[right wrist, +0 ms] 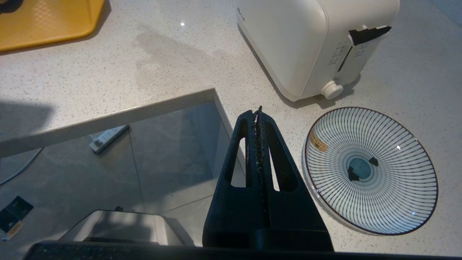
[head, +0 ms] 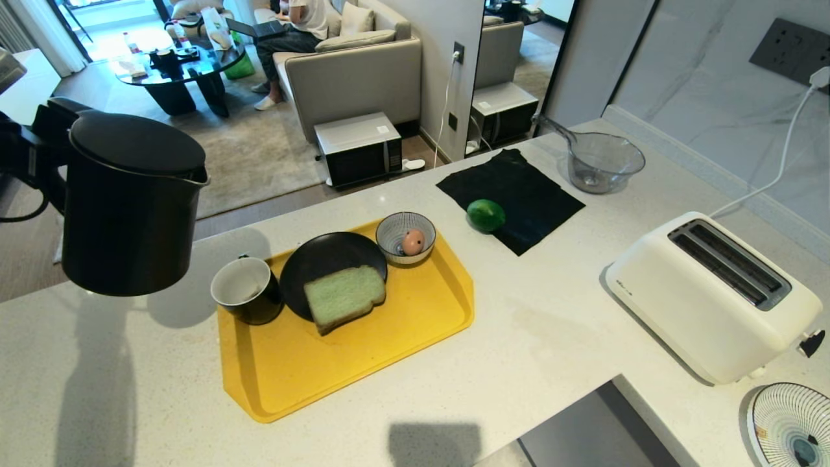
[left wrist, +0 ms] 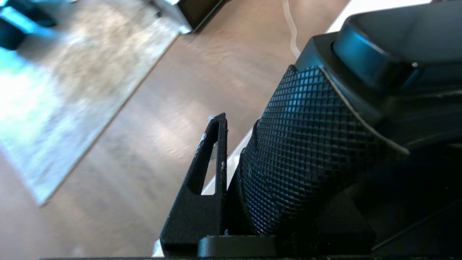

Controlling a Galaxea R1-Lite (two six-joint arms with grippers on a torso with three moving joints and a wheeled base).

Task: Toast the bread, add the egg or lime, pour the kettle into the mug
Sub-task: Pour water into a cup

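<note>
The black kettle [head: 130, 201] hangs in the air at the left, nearly upright, its spout facing the mug [head: 246, 290]. My left gripper [head: 35, 152] is shut on the kettle's textured handle [left wrist: 306, 151]; one of its fingers [left wrist: 211, 162] shows beside the handle. The mug stands on the yellow tray [head: 363, 370], black outside and white inside. Beside it the pale green bread [head: 343, 296] lies on a black plate [head: 318, 256]. The pinkish egg [head: 412, 242] sits in a striped bowl [head: 391, 227]. The lime [head: 486, 215] rests on a black cloth [head: 519, 185]. My right gripper [right wrist: 258, 112] is shut and empty.
A white toaster [head: 707, 292] stands at the right with both slots empty, and a striped plate [right wrist: 371, 169] lies near it. A clear glass bowl with a long handle [head: 603, 162] is at the back. The counter's inner corner [right wrist: 213, 94] lies under my right gripper. A person sits on the far sofa.
</note>
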